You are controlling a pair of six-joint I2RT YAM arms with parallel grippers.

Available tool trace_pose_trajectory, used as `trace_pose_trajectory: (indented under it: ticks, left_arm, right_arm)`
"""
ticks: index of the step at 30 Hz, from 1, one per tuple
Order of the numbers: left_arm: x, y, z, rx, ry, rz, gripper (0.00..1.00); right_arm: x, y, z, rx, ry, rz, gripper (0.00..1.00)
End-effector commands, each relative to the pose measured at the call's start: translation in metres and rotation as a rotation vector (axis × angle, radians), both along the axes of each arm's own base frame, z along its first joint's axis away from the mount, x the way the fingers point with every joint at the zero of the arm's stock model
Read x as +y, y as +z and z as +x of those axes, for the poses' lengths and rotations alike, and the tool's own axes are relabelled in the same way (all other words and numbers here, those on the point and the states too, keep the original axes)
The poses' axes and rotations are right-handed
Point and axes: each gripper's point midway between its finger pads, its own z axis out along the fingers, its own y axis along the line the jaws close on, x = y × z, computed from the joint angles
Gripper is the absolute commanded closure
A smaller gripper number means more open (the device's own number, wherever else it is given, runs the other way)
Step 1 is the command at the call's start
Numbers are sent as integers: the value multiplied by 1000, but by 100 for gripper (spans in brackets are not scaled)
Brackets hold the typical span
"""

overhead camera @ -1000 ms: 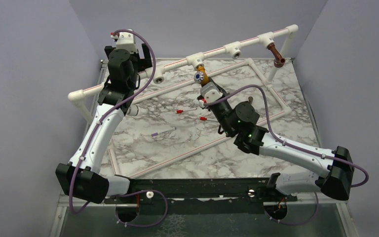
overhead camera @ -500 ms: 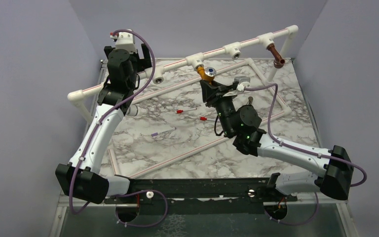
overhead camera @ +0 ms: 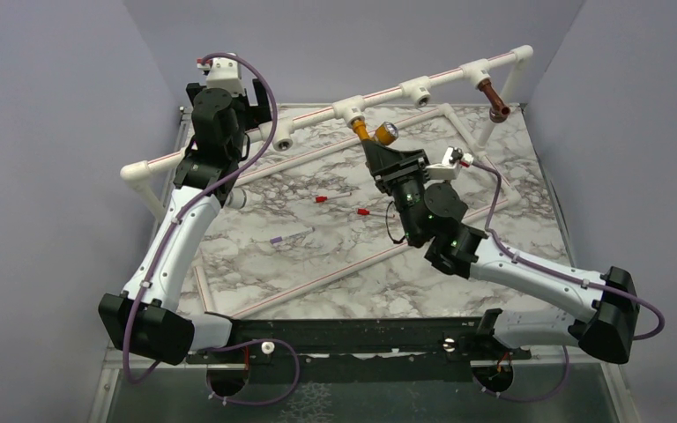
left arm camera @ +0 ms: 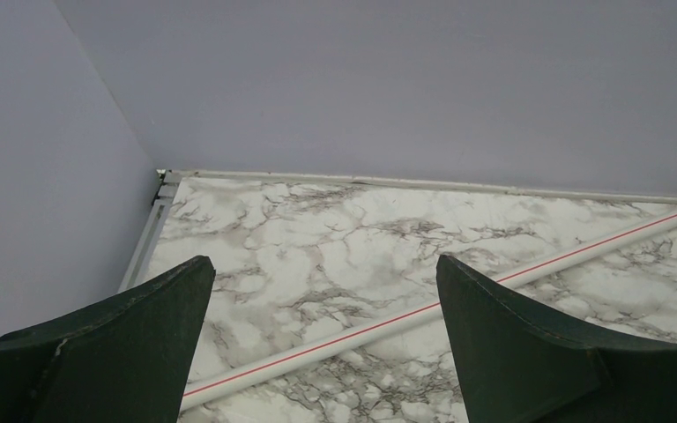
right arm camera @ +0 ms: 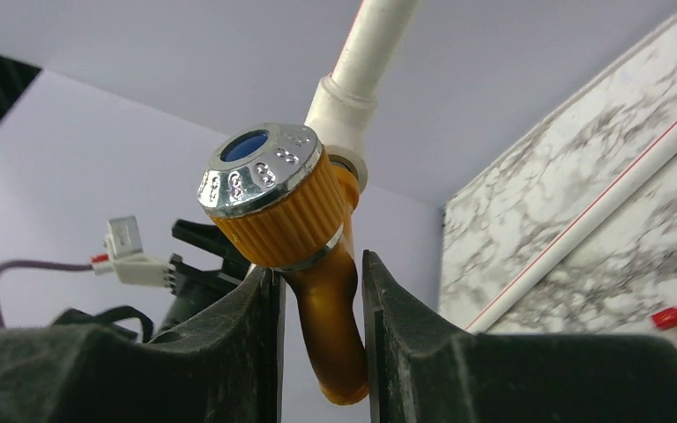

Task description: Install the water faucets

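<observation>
The orange-yellow water faucet (overhead camera: 372, 133) hangs screwed into a white tee (overhead camera: 350, 107) on the raised pipe rail, its silvery cap (overhead camera: 386, 133) pointing right. In the right wrist view its ribbed knob (right arm camera: 286, 220) and cap (right arm camera: 260, 167) sit above the jaws. My right gripper (overhead camera: 381, 150) (right arm camera: 317, 263) is open just a little around the spout, which touches one finger with a thin gap to the other. The dark brown water faucet (overhead camera: 494, 97) hangs from the rail's right end. My left gripper (overhead camera: 263, 104) (left arm camera: 324, 261) is wide open with nothing in it at the back left.
The white rail (overhead camera: 445, 75) has unfilled tees (overhead camera: 284, 139) (overhead camera: 420, 92). A rectangular frame of thin white pipe (overhead camera: 335, 273) (left arm camera: 423, 313) lies on the marble table. Small red-tipped pieces (overhead camera: 321, 199) (overhead camera: 363, 212) lie mid-table. Grey walls enclose the back and sides.
My right wrist has rolled while holding the orange faucet, turning its cap from the left side round to the right. The jaws have eased apart slightly. The left arm has not moved.
</observation>
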Motion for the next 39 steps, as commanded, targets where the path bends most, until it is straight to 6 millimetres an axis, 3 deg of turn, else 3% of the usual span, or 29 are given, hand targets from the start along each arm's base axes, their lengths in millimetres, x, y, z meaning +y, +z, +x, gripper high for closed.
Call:
trace_pose_trajectory:
  ticks: [1, 11, 12, 17, 21, 30, 39]
  left_arm:
    - [-8, -76, -1, 232, -37, 37, 3]
    - [-8, -77, -1, 235, -34, 38, 3]
    - [-8, -77, -1, 234, -34, 39, 3]
    - [-8, -78, 0, 237, -35, 39, 3]
    - [-7, -80, 0, 240, -32, 41, 3]
    - [-5, -81, 2, 242, -31, 34, 3]
    - [-5, -82, 2, 245, -32, 32, 3]
  right_arm:
    - [10, -35, -7, 252, 30, 280, 100]
    - [8, -38, -13, 289, 60, 323, 98]
    - [7, -38, -13, 279, 57, 307, 92]
    - [-3, -40, -17, 256, 46, 248, 41]
    - [-12, -36, -24, 216, 52, 199, 19]
    - [-35, -14, -43, 35, 82, -48, 14]
    - [-54, 26, -58, -296, 60, -570, 17]
